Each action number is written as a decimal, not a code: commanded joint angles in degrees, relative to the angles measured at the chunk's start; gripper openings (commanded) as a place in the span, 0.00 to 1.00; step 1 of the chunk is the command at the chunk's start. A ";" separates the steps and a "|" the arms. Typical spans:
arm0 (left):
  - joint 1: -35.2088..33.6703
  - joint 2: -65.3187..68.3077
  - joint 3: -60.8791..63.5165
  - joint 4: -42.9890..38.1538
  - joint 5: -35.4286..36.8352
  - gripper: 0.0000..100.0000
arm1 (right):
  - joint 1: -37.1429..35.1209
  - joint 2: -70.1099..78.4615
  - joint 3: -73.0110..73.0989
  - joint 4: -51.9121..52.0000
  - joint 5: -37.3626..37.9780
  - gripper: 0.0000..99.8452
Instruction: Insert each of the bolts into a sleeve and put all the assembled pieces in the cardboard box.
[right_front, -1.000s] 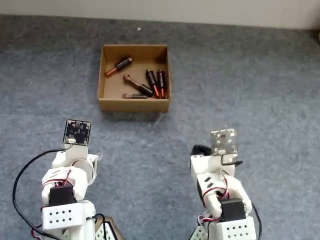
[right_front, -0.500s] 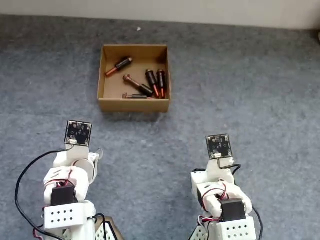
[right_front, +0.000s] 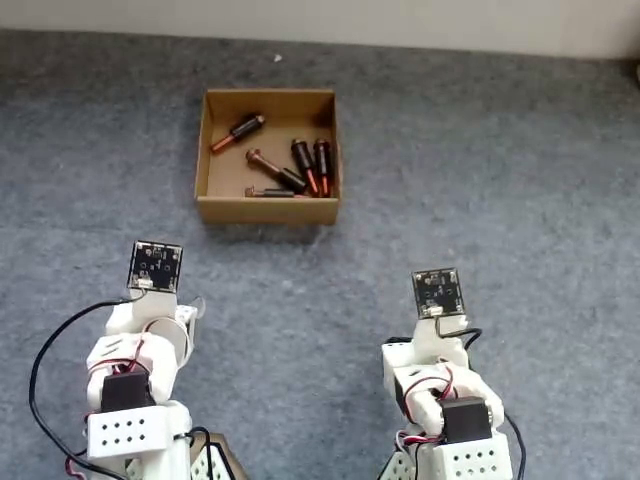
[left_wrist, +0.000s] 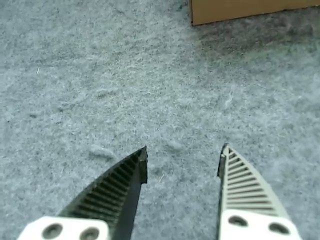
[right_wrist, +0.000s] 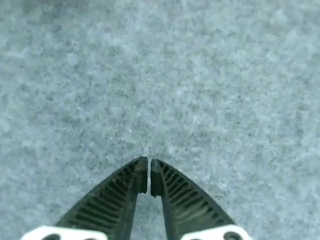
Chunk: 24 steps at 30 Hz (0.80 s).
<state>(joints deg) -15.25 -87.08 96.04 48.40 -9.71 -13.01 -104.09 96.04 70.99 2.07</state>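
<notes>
Grey carpet is covering the whole work surface, and I'm seeing it in all three views. The cardboard box is sitting on it at the far side, well apart from both arms and a bit closer to the left arm's side. Inside, the assembled pieces are lying loose on the box floor as dark sleeves with coppery bolt ends sticking out. One piece is lying diagonally near the far left corner, two are sitting side by side by the right wall, and one is lying along the near wall. I'm counting about five, but where they overlap I can't tell for sure.

The left arm is sitting at the near edge with a black cable looping beside it. The right arm is sitting next to it, well apart. The left gripper is hanging over the carpet with its jaws spread wide, one dark and one pale. A corner of the box is showing beyond it in the left wrist view. The right gripper is pointing down at the carpet with its jaws pinched together, tips just about touching. Between the grippers and the box I'm seeing only carpet. A pale strip of wall is running along the far edge.
</notes>
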 joint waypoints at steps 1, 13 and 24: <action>0.40 -0.13 1.63 -0.18 -0.44 0.24 | 0.66 -0.84 8.84 0.31 0.35 0.00; -2.86 -6.81 1.63 10.81 -0.18 0.25 | 0.66 -0.84 8.84 0.31 0.35 0.00; -2.68 -11.56 1.45 19.52 -0.26 0.25 | 0.66 -0.84 8.84 0.31 0.35 0.00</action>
<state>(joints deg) -17.36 -97.10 96.04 65.89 -9.71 -13.01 -104.09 96.04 70.99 2.07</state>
